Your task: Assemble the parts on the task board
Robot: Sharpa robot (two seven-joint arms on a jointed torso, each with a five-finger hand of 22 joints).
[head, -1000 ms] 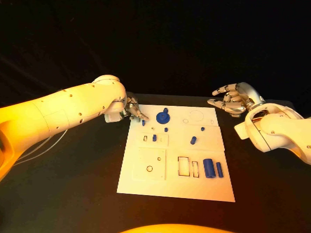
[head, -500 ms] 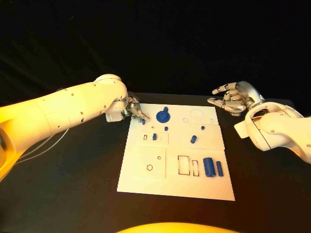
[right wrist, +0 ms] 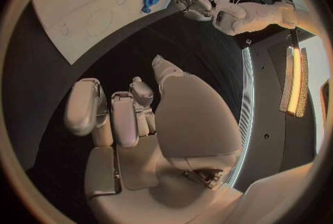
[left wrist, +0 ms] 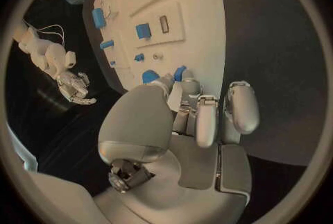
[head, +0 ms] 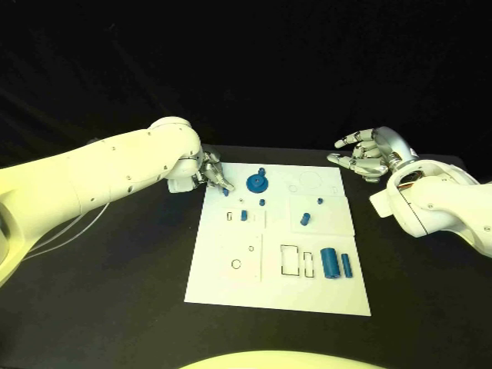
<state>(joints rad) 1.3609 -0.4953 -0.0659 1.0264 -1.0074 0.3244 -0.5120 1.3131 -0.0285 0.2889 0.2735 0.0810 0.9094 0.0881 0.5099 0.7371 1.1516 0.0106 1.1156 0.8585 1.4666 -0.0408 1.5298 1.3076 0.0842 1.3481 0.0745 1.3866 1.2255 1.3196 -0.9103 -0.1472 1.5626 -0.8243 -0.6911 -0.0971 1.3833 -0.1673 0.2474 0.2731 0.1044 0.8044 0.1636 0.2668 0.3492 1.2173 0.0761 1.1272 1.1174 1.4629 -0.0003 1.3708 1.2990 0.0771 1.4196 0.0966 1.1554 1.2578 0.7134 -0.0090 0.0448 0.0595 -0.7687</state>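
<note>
The white task board (head: pixel 279 246) lies in the middle of the black table. My left hand (head: pixel 210 173) hovers at its far left corner, and its fingertips are beside a small blue peg (head: pixel 225 191) on the board, which also shows at the fingertips (left wrist: pixel 180 73) in the left wrist view. Beside it lies a round blue disc (head: pixel 257 183) with a knob. Small blue pegs (head: pixel 305 219) dot the board's middle, and two blue cylinders (head: pixel 330 264) lie near its right edge. My right hand (head: pixel 363 157) hangs off the far right corner, fingers apart and holding nothing.
Rectangular and round cut-outs (head: pixel 291 261) mark the board's near half. Black table surrounds the board on all sides. A thin cable (head: pixel 63 231) trails off the table's left side under my left arm.
</note>
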